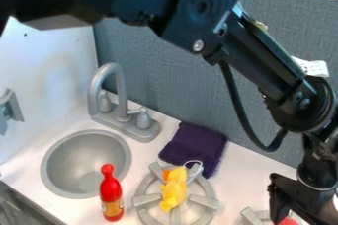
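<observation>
The gripper (290,206) hangs at the lower right corner, low over the counter. A red object (288,221) shows just under it at the bottom edge; whether the two touch I cannot tell. To its left, a yellow rubber-like toy (174,189) lies on a grey burner grate (147,202). A red bottle (111,194) with a yellow label stands upright between the sink and that grate. Behind the grate lies a folded dark purple cloth (192,146).
At the left is a round grey sink (86,162) with a grey faucet (124,103) behind it. Part of a second grate (252,216) sits beside the gripper. A grey-blue panel (158,71) rises along the back, and a white wall (46,81) stands left.
</observation>
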{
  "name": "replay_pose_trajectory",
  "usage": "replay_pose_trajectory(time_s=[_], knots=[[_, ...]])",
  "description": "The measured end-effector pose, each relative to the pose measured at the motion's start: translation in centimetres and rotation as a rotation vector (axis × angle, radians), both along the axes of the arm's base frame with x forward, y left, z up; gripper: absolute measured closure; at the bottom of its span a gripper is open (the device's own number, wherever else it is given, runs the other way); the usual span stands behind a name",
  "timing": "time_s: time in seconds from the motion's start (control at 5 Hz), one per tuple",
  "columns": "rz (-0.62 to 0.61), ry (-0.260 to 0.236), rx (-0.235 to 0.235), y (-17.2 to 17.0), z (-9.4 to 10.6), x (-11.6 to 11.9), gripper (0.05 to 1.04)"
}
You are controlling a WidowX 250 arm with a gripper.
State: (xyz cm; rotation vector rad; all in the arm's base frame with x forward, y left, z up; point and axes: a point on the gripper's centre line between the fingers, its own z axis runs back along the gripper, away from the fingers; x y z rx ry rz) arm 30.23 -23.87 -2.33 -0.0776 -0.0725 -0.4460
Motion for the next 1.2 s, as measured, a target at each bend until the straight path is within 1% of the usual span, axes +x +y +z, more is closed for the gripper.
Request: replay_pose_trajectory(time_s=[0.2, 0.4, 0.6, 0.8, 1.0, 1.2], knots=[[0.006, 0.037, 0.028, 0.5, -1.6, -0.6, 0.083], [0.015, 0.011, 0.027, 0.6, -1.9, -0.4, 0.083], [0.018, 0.003, 0.033, 0.1, -1.9, -0.7, 0.083], [0.022, -0.006, 0.031, -0.4, -1.7, -0.3, 0.083], [0.033, -0.005, 0.046, -0.4, -1.9, 0.0, 0.083], [0.043, 0.003, 0.051, -0.8, -2.1, 0.2, 0.083]])
